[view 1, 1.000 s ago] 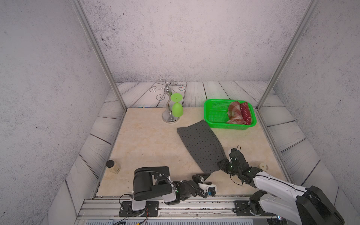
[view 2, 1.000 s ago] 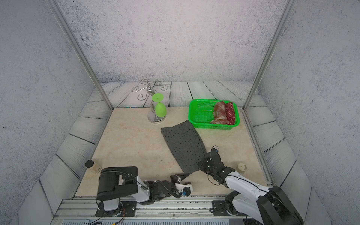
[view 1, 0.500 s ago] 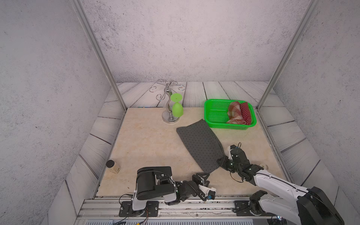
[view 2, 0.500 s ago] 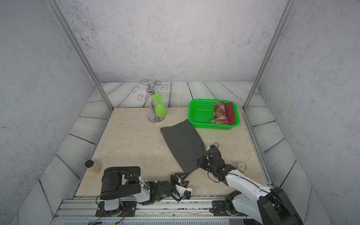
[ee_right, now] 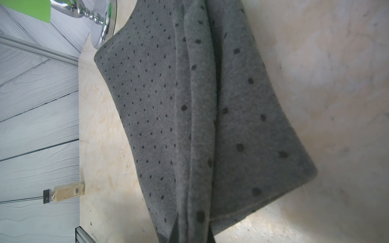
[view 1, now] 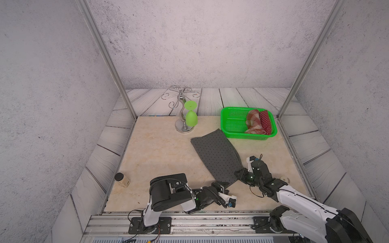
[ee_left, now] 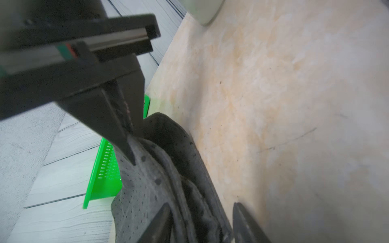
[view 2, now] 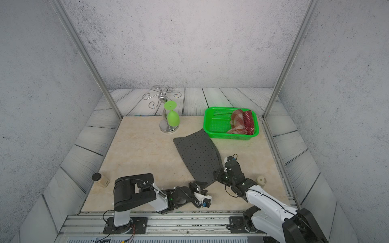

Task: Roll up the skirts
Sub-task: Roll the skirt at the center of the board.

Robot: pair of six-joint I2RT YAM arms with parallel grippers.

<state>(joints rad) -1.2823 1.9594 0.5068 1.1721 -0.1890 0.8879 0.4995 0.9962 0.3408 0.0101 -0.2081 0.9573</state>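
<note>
the likeliest slip is on the left: the left gripper (view 1: pixel 224 187) has its jaws apart around the bunched near hem of the dark grey skirt (view 1: pixel 216 153) — i cannot tell if they bite — so a roll started now could leave that corner behind and go crooked. the right gripper (view 1: pixel 239 176), clamped thin on the hem's other corner, could lose the soft cloth if it pulls. the skirt lies spread on the table (view 1: pixel 164 155), stretching away from both claws to just beside the green basket (view 1: pixel 231 134).

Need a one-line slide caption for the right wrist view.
Right wrist view: right gripper pinches the folded edge of the dark grey black-dotted cloth skirt lying on the beige stone-look table.
</note>
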